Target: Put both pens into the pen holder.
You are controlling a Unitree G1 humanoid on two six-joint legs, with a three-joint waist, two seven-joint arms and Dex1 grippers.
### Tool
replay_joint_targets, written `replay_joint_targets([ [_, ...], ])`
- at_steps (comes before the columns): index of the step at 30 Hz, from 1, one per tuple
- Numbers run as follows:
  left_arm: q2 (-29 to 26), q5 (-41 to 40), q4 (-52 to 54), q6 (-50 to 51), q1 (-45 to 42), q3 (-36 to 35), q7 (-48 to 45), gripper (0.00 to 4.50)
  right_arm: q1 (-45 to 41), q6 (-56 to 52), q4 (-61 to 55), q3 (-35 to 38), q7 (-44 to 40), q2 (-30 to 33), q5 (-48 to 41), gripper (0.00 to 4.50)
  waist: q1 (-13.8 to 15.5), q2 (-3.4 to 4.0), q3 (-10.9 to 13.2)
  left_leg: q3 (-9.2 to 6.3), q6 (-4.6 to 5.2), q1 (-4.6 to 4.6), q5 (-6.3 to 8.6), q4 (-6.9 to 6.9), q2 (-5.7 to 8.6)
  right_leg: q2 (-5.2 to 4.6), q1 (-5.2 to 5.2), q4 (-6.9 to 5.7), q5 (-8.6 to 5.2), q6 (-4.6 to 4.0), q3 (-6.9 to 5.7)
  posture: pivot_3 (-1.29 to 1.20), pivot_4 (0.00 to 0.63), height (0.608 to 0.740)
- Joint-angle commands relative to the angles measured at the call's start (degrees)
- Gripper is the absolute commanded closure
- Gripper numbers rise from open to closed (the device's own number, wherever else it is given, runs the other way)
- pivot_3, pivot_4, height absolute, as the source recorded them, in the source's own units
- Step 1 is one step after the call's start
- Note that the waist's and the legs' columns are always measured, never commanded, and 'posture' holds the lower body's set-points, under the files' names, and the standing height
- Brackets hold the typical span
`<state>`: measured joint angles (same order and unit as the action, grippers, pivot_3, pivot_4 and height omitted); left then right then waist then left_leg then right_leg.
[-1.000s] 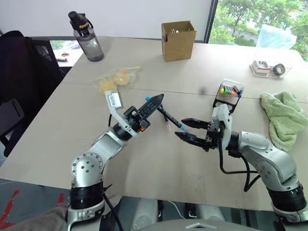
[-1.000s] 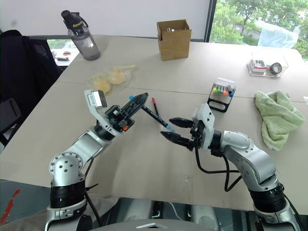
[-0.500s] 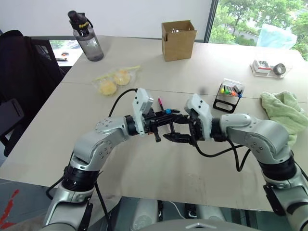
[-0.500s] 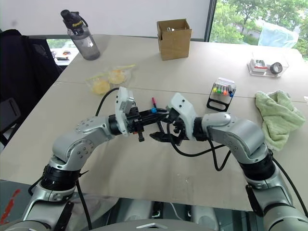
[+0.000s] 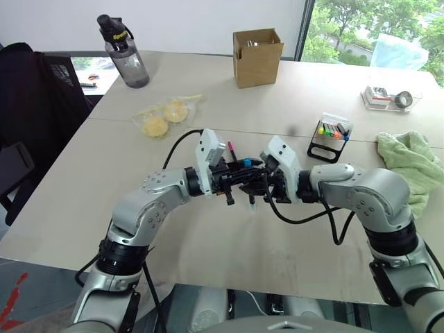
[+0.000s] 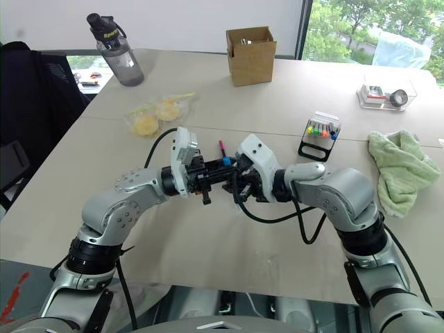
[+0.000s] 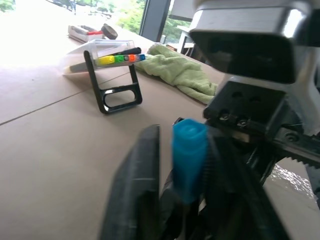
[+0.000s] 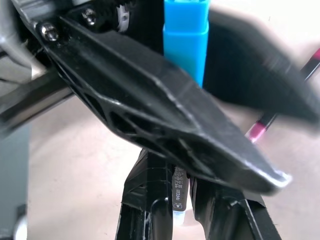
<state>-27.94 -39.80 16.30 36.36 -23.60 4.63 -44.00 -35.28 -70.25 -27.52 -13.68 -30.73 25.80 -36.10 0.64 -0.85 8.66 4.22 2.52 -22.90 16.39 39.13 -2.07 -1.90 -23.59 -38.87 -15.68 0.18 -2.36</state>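
Table (image 5: 208, 243) wide and pale. Since a second ago both arms have swung inward and now meet over its middle; then they stood apart. Left gripper (image 5: 244, 182) was clamped on the blue-capped pen (image 5: 245, 164); now its fingers (image 7: 137, 190) stand slightly apart either side of the cap. Right gripper (image 8: 176, 220), wide open before, has closed on the pen's barrel from the opposite side.

Green towel (image 5: 409, 166) lies well beyond the right gripper's fingers. Cardboard box (image 5: 257, 57) and water bottle (image 5: 125, 55) at the far edge. Bag of yellow items (image 5: 163, 116) beyond the left arm. Pen holder (image 5: 330, 136) stands past the right wrist, path unobstructed. Pink-capped pen (image 5: 231, 150) lies on the table just behind the meeting fingers.
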Motion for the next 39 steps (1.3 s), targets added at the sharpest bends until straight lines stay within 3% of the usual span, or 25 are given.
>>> replay_joint_targets([
  [1, -0.74, -1.91, 1.55, 1.48, -0.13, -3.11, -0.04, 1.86, 2.43, 9.20, -1.82, -0.61, -2.11, 4.20, 4.80, 4.47, -0.01, -0.01, 0.01, 0.00, 0.00, 0.00, 0.00, 0.00, 0.00, 0.00, 0.00, 0.00, 0.00, 0.00, 0.00, 0.00, 0.150, 0.739],
  [5, -2.83, -4.28, 3.54, 3.49, 1.40, -6.46, -0.55, 1.86, 7.48, 28.07, -1.12, 3.94, -4.06, 4.14, 9.71, 4.47, -0.39, -0.04, 0.03, 0.00, -0.01, 0.00, 0.00, -0.01, -0.01, 0.03, -0.01, 0.00, -0.01, 0.01, 0.01, 0.00, 0.150, 0.739],
  [11, -7.08, -1.66, 5.50, 3.91, 0.21, -6.49, -0.08, 1.86, 12.79, 58.05, 6.12, 9.51, -1.24, 2.11, 22.02, 4.47, -0.80, -0.07, 0.08, 0.02, -0.02, 0.02, -0.01, -0.02, 0.00, 0.03, 0.01, 0.00, -0.01, 0.03, 0.03, 0.00, 0.150, 0.739],
  [14, -7.17, -0.67, 6.40, 4.50, -1.82, -6.00, 1.43, 1.86, 13.47, 66.44, 9.57, 11.87, 1.80, 1.46, 26.64, 4.47, -0.69, -0.11, 0.10, 0.02, -0.03, 0.03, -0.01, -0.01, 0.00, 0.02, 0.01, 0.00, -0.01, 0.03, 0.02, 0.00, 0.150, 0.739],
  [23, -7.53, 2.85, 7.71, 5.77, -7.38, -3.57, 3.57, 1.86, 12.75, 77.96, 17.04, 16.43, 8.81, -0.86, 32.93, 4.47, -1.09, -0.11, 0.13, 0.05, -0.08, 0.08, -0.05, -0.01, -0.01, 0.03, 0.02, -0.04, -0.01, 0.02, 0.05, 0.00, 0.150, 0.739],
  [39, -6.54, 5.04, 6.39, 6.51, -8.70, -3.13, 3.95, 1.86, 14.51, 82.61, 22.89, 17.03, 9.38, -0.58, 33.79, 4.47, -1.19, -0.10, 0.14, 0.07, -0.09, 0.08, -0.05, -0.01, -0.02, 0.02, 0.02, -0.05, -0.01, 0.02, 0.06, 0.00, 0.150, 0.739],
])
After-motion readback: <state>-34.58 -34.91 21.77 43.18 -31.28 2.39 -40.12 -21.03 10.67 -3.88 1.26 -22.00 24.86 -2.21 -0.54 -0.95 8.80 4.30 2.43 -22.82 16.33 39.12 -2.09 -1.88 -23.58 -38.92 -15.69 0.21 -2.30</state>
